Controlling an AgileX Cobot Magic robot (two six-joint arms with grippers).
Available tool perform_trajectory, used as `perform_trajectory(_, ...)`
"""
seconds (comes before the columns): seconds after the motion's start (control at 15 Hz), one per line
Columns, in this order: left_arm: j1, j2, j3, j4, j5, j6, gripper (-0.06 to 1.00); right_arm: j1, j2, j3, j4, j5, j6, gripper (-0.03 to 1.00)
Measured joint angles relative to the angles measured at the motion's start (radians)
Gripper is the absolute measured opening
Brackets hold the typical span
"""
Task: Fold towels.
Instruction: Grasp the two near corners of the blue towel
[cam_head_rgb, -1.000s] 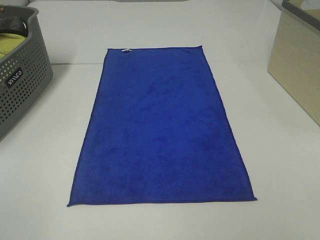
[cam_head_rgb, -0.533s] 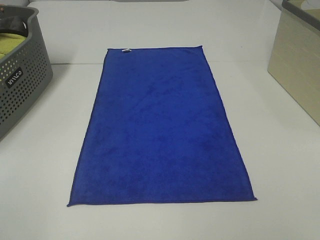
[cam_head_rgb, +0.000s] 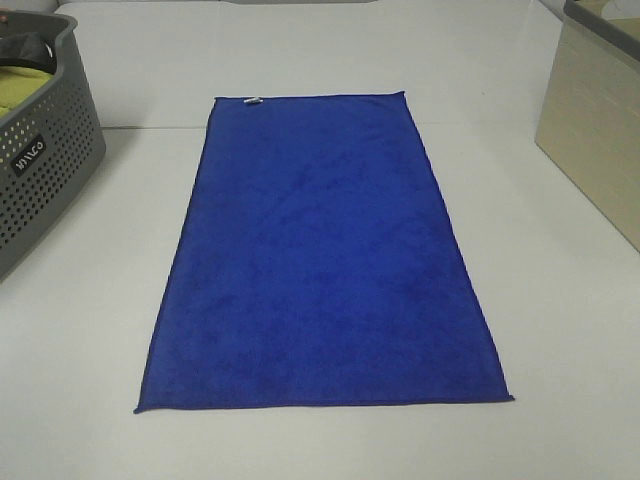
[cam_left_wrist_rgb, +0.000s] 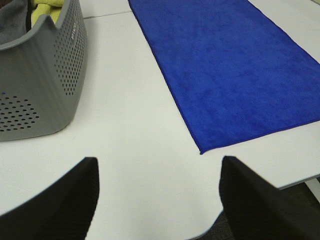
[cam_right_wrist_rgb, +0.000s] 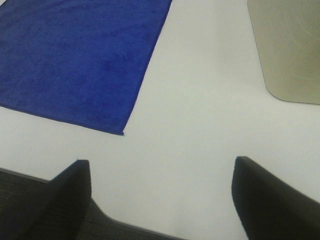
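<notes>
A royal-blue towel (cam_head_rgb: 320, 260) lies flat and unfolded, lengthwise, in the middle of the white table, with a small white tag (cam_head_rgb: 253, 100) at its far left corner. It also shows in the left wrist view (cam_left_wrist_rgb: 235, 65) and the right wrist view (cam_right_wrist_rgb: 80, 55). My left gripper (cam_left_wrist_rgb: 157, 192) is open and empty, held over the table's front edge, off the towel's near left corner. My right gripper (cam_right_wrist_rgb: 160, 192) is open and empty, off the near right corner. Neither arm shows in the high view.
A grey perforated basket (cam_head_rgb: 40, 160) stands at the left with a yellow-green cloth (cam_head_rgb: 20, 92) inside; it also shows in the left wrist view (cam_left_wrist_rgb: 40, 85). A beige bin (cam_head_rgb: 595, 130) stands at the right. The table's front edge (cam_right_wrist_rgb: 150, 231) is close under the grippers.
</notes>
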Motion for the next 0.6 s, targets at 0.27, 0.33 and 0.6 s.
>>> perform_trajectory(0.27, 0.000, 0.000, 0.000, 0.000, 0.000, 0.000, 0.66, 0.000, 0.000, 0.000, 0.000, 0.000, 0.000, 0.76)
perform_trajectory(0.33, 0.000, 0.000, 0.000, 0.000, 0.000, 0.000, 0.66, 0.000, 0.000, 0.000, 0.000, 0.000, 0.000, 0.76)
perform_trajectory(0.6, 0.000, 0.000, 0.000, 0.000, 0.000, 0.000, 0.66, 0.000, 0.000, 0.000, 0.000, 0.000, 0.000, 0.76)
